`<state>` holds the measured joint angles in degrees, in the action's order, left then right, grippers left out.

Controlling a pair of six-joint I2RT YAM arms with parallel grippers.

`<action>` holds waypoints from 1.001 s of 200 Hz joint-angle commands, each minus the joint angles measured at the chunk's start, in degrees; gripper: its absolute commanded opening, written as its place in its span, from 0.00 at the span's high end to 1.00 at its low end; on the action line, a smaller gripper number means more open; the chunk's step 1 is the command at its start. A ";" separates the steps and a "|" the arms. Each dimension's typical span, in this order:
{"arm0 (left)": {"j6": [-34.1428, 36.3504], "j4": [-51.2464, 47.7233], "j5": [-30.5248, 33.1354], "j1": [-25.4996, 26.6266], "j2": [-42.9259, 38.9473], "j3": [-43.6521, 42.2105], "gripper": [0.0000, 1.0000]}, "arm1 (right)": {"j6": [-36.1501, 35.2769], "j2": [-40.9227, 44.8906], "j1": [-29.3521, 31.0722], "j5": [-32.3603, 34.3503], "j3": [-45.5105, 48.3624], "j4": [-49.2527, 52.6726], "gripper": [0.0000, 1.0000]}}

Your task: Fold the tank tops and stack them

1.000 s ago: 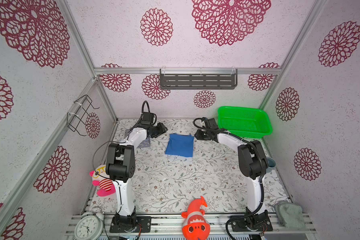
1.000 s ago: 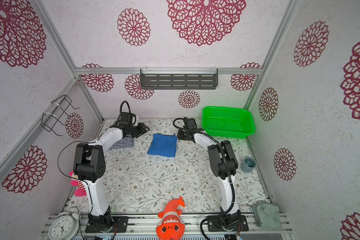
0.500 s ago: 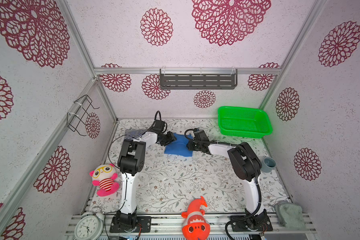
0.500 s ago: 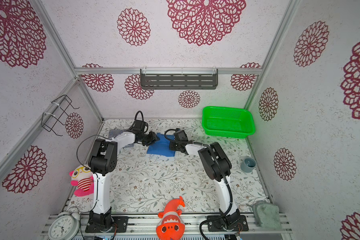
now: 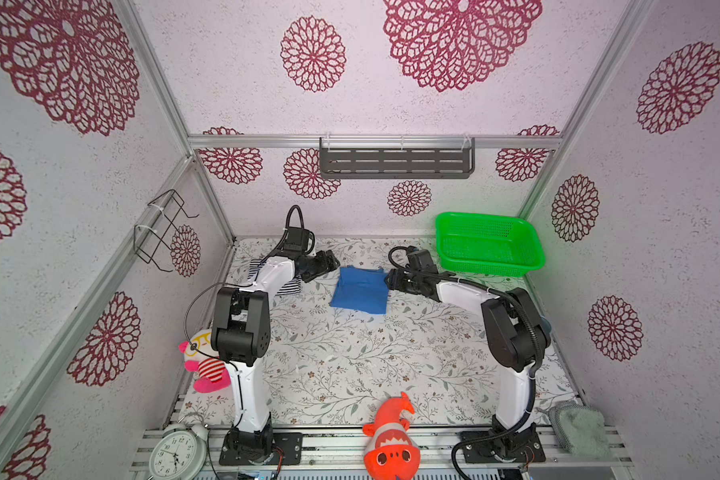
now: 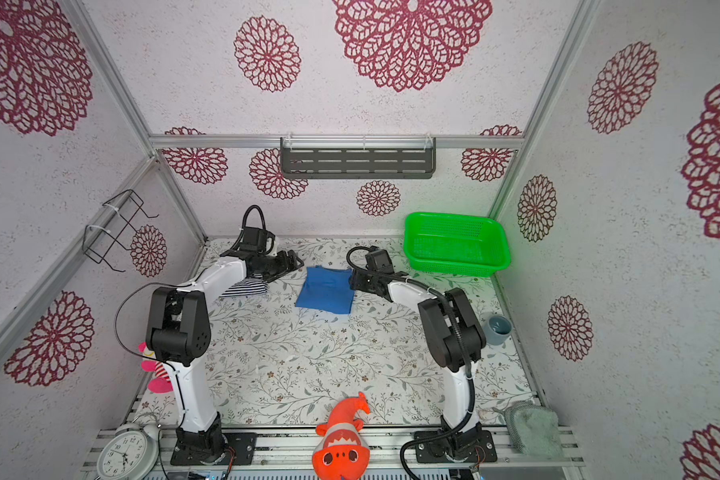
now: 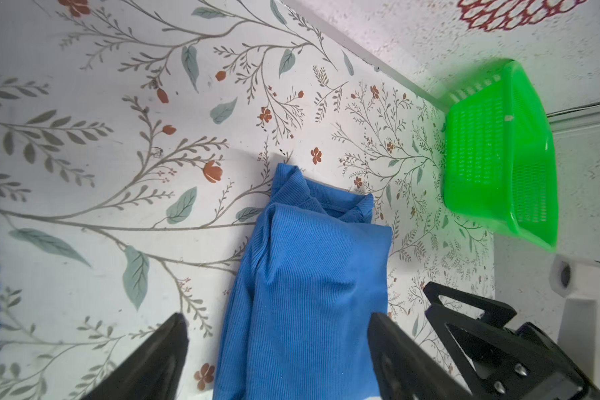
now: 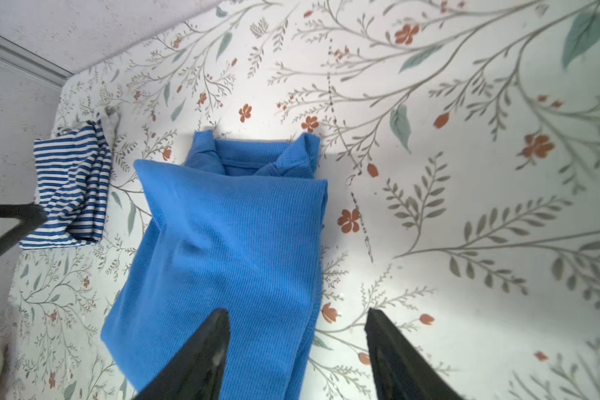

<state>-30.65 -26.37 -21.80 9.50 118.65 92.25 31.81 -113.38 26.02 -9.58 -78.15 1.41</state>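
Left pincer [image 5: 327, 262] hangs with jaws spread wide and empty just beside the blue tank top [image 5: 360, 289], its forearm stretched low and nearly level over the striped tank top [image 5: 285, 287], which lies folded at the back left of the floral table [image 5: 350, 357], partly hidden under the arm. At back centre the blue garment rests as a tidy rectangle, its straps showing at the far end, near the striped one but apart from it. Right pincer [image 5: 389, 279] faces in from the opposite side, jaws likewise parted and gripping nothing; in its wrist view one finger [image 8: 208, 349] sits over the cloth's edge, though contact cannot be told. Its elbow is raised and bent, with the green basket [image 5: 491, 266] behind it. Folding looks finished on both tops and stacking remains: the next move would call for pinching one folded garment at both sides and carrying it onto the other without letting the layers spill open
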 commanded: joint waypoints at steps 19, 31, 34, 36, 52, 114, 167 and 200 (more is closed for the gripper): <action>6.32 -8.77 -4.56 0.43 8.84 4.38 0.05 | 4.39 0.50 -0.36 -6.03 0.48 0.85 0.30; 7.23 -10.46 -4.44 0.43 10.31 5.96 0.00 | 5.18 -0.02 -0.33 -6.45 0.60 -0.09 0.29; 7.53 -10.85 -4.47 0.43 10.70 6.27 0.00 | 5.40 -0.19 -0.35 -6.56 0.62 -0.28 0.28; 7.67 -10.99 -4.54 0.43 10.94 6.47 0.01 | 5.50 -0.29 -0.36 -6.65 0.69 -0.45 0.28; 8.47 -12.71 -5.30 0.70 12.70 8.03 0.02 | 6.40 -1.64 -0.27 -7.47 0.51 -1.62 0.27; 9.02 -15.15 -9.50 1.84 10.85 -1.40 0.01 | 11.16 -4.71 0.69 -8.59 3.12 -7.46 0.25; 4.92 -8.47 -14.77 2.90 13.54 -4.44 0.02 | 14.60 -7.41 1.84 -10.36 5.09 -12.50 0.24; 2.86 -5.37 -12.66 2.98 14.47 -5.32 0.15 | 15.10 -9.14 2.37 -10.53 5.17 -13.88 0.24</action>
<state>-25.74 -30.96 -38.74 11.20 127.46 90.98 45.23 -120.18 27.62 -19.33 -73.71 -12.36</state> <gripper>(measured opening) 0.900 0.756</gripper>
